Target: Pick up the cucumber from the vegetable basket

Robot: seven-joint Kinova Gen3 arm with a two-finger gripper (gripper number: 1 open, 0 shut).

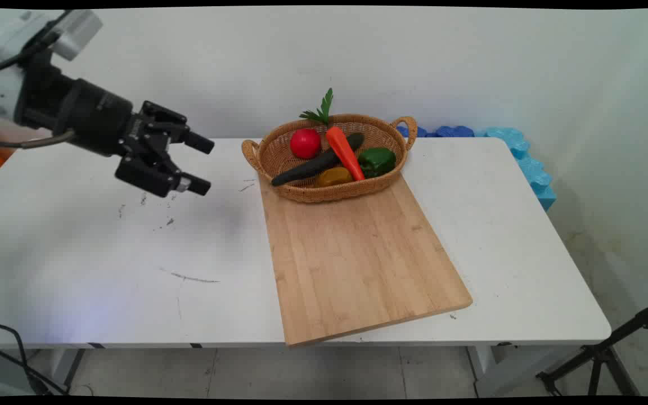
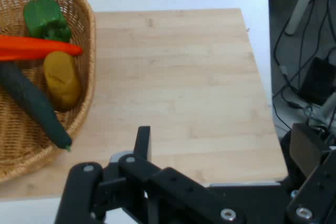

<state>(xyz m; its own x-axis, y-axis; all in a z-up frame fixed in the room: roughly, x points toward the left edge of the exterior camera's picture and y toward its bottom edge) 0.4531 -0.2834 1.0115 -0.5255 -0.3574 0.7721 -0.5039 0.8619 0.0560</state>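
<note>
My black gripper hangs open above the table's left half, its fingers pointing right toward a wicker basket, and it holds nothing. The basket sits on the far end of a wooden cutting board. Inside lie a red tomato, an orange carrot with green leaves, a dark cucumber, a green pepper and a yellow vegetable. The hand view shows the board ahead of the gripper, with the basket, cucumber, carrot, pepper and yellow vegetable at left.
Blue foam blocks lie behind the table's far right corner. A black tripod stands on the floor at the lower right. The board's near corner overhangs the table's front edge. Dark scuff marks dot the tabletop at left.
</note>
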